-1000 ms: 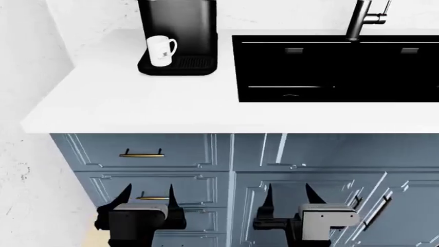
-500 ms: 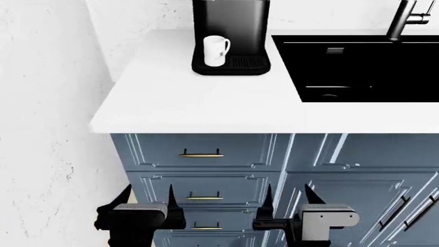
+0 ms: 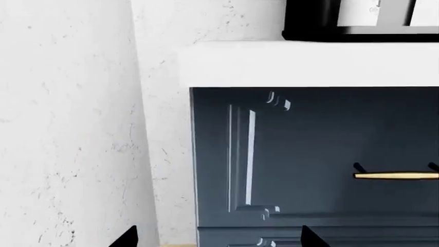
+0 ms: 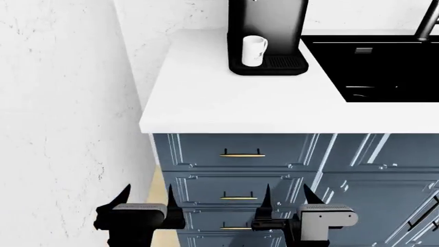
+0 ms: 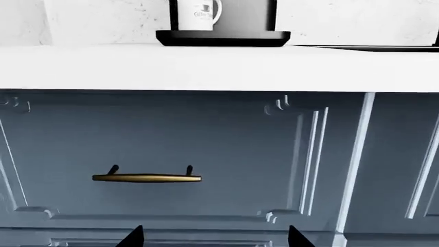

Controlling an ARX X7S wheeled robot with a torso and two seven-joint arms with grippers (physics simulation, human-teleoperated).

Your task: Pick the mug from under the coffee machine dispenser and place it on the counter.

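Observation:
The white mug (image 4: pixel 254 50) stands on the ribbed drip tray of the black coffee machine dispenser (image 4: pixel 268 28), at the back of the white counter (image 4: pixel 226 103). In the right wrist view the mug (image 5: pixel 195 14) shows above the counter (image 5: pixel 219 67), on the machine's tray (image 5: pixel 223 38). Both grippers hang low in front of the blue cabinets, far below the counter top. My left gripper (image 4: pixel 147 196) is open and empty. My right gripper (image 4: pixel 286 195) is open and empty too. In the left wrist view the machine's base (image 3: pixel 357 23) and the counter's edge (image 3: pixel 309 64) show.
A black sink (image 4: pixel 384 64) with a faucet (image 4: pixel 428 20) is set into the counter to the right of the machine. A white marbled wall (image 4: pixel 69 103) closes off the left side. Blue drawers with brass handles (image 4: pixel 242 154) face the grippers.
The head view has shifted: the counter, machine and mug have slid to the right in the picture and more of the left wall shows. Both grippers stay low and open.

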